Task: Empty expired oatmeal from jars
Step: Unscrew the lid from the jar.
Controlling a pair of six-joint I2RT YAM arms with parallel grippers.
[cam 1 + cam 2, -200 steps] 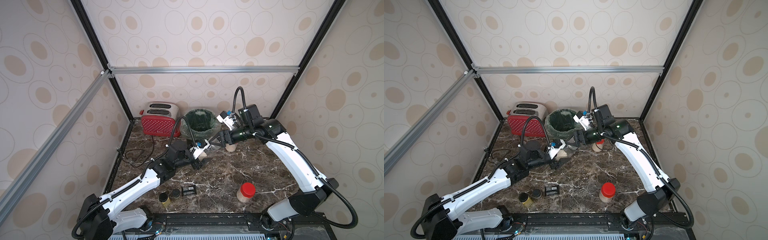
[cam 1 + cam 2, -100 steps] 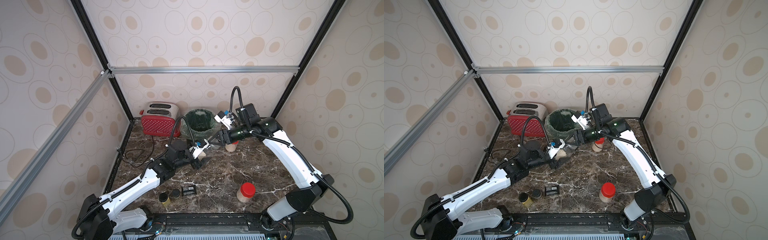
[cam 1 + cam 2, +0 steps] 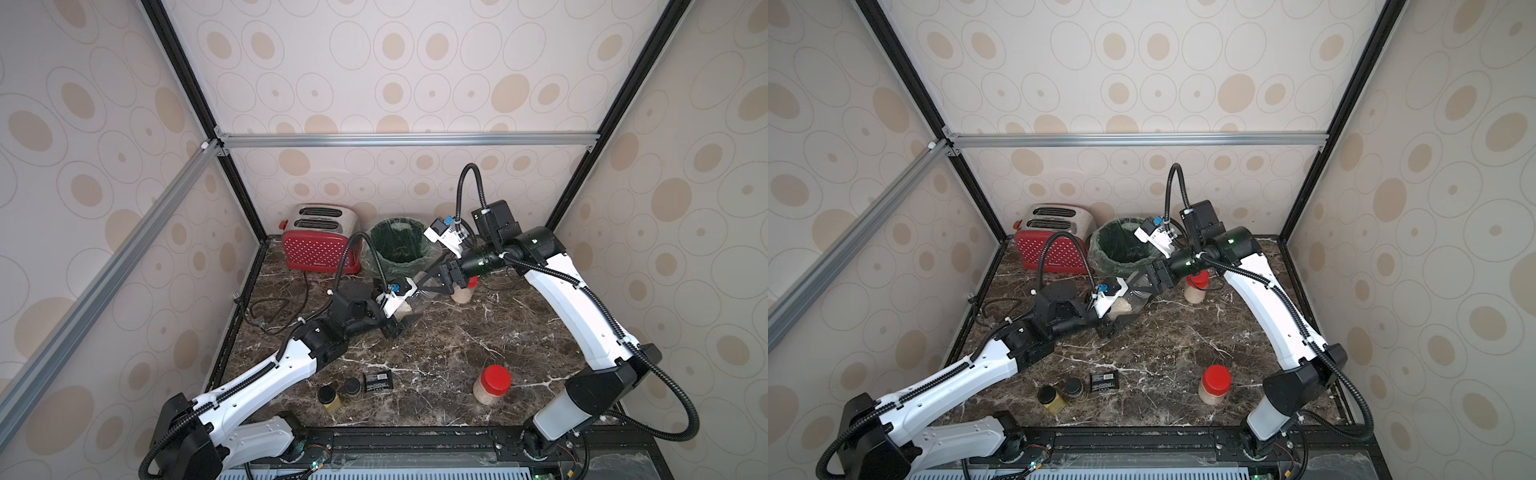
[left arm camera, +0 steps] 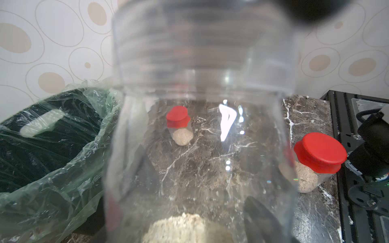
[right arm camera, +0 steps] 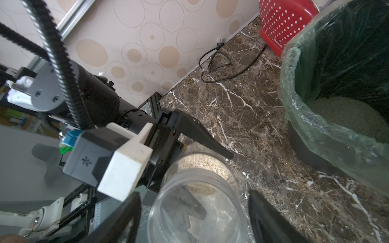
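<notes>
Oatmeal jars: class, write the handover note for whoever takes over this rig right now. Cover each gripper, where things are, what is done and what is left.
Left gripper: shut on the clear-lidded jar, which is tilted beside the bin with oatmeal in its base.
Right gripper: open, fingers either side of that jar's mouth, not gripping.
Both other jars are red-lidded, upright on the table and hold oatmeal: back jar under the right arm, front jar.
Done: pale grain lies in the bin.
Left: open this jar and pour it out, then open and empty the other two.

White arms (image 3: 257, 382), black joints (image 3: 598, 386), ribbed cables (image 5: 56, 52)
</notes>
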